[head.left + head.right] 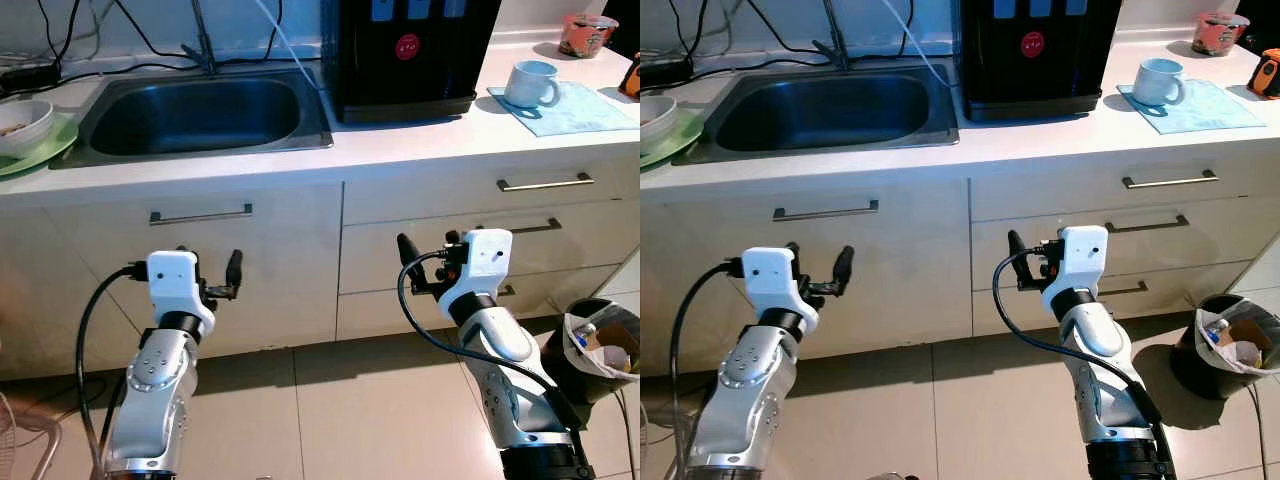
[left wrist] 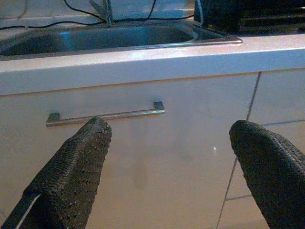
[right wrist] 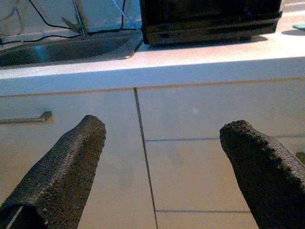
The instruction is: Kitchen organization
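I face a white kitchen counter (image 1: 420, 145) with a steel sink (image 1: 195, 112). A pale blue mug (image 1: 530, 83) stands on a blue cloth (image 1: 580, 108) at the right. At the far left a white bowl (image 1: 20, 125) rests on a green plate (image 1: 55, 145). My left gripper (image 1: 208, 265) is open and holds nothing, level with the cabinet front below the sink, short of its bar handle (image 2: 105, 116). My right gripper (image 1: 428, 250) is open too and holds nothing, in front of the drawers under the black water dispenser (image 1: 405, 55).
A red instant-noodle cup (image 1: 585, 33) and an orange object (image 1: 632, 75) sit at the counter's far right. Cables (image 1: 60, 45) run behind the sink. A dark waste bin (image 1: 600, 340) with rubbish stands on the tiled floor at the right. Drawer handles (image 1: 545, 183) line the right cabinets.
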### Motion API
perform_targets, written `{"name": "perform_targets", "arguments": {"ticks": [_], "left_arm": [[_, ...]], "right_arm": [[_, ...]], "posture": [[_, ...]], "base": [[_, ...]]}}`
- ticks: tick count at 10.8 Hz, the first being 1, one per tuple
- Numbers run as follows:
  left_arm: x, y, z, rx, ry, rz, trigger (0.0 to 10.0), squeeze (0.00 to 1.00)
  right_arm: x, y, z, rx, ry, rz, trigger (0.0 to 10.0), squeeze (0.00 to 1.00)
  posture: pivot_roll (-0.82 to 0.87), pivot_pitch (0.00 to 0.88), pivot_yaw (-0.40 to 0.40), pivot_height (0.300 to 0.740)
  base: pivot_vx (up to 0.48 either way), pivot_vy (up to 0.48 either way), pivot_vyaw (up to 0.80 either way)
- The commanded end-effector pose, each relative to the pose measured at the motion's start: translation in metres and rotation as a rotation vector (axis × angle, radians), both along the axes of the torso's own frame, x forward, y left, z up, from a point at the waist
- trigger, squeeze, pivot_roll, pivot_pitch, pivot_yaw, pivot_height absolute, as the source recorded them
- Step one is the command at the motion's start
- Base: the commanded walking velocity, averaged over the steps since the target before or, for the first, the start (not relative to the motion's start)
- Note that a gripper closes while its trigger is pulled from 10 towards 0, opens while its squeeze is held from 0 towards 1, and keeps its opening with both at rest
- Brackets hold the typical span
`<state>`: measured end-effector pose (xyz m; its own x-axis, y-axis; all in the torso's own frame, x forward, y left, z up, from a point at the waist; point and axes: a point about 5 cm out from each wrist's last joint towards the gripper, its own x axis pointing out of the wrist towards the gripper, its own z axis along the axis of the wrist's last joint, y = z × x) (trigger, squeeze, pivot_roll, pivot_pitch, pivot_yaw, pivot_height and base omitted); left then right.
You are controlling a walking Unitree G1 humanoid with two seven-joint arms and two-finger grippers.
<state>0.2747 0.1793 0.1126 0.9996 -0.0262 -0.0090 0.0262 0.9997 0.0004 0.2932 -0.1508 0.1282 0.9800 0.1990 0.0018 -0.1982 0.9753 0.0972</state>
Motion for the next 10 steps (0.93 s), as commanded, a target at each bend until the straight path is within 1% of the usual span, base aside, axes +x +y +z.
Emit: {"name": "perform_targets", "arguments": {"ticks": [1, 3, 9, 10], "left_arm": [[0.0015, 0.0005, 0.0032, -0.001, -0.007, -0.001, 10.0, 0.00], [0.0014, 0.0007, 0.0032, -0.011, -0.003, 0.009, 10.0, 0.00], [0.0003, 0.0005, 0.0051, 0.007, -0.007, 0.006, 10.0, 0.00], [0.0002, 0.0006, 0.0050, 0.007, -0.005, 0.007, 10.0, 0.00]], "right_arm": [[-0.0005, 0.0009, 0.0031, 0.003, -0.011, 0.011, 10.0, 0.00], [-0.0003, 0.0005, 0.0012, 0.004, -0.001, 0.010, 10.0, 0.00], [-0.0022, 0.0059, 0.0030, -0.006, -0.019, 0.041, 10.0, 0.00], [-0.0018, 0.0058, 0.0020, -0.005, -0.015, 0.037, 10.0, 0.00]], "posture": [[0.03, 0.014, 0.047, 0.740], [0.03, 0.016, 0.046, 0.740], [0.03, 0.026, 0.049, 0.740], [0.04, 0.027, 0.050, 0.740]], "base": [[0.251, 0.266, 0.00], [0.300, 0.328, 0.00], [0.284, 0.387, 0.00], [0.000, 0.420, 0.00]]}}
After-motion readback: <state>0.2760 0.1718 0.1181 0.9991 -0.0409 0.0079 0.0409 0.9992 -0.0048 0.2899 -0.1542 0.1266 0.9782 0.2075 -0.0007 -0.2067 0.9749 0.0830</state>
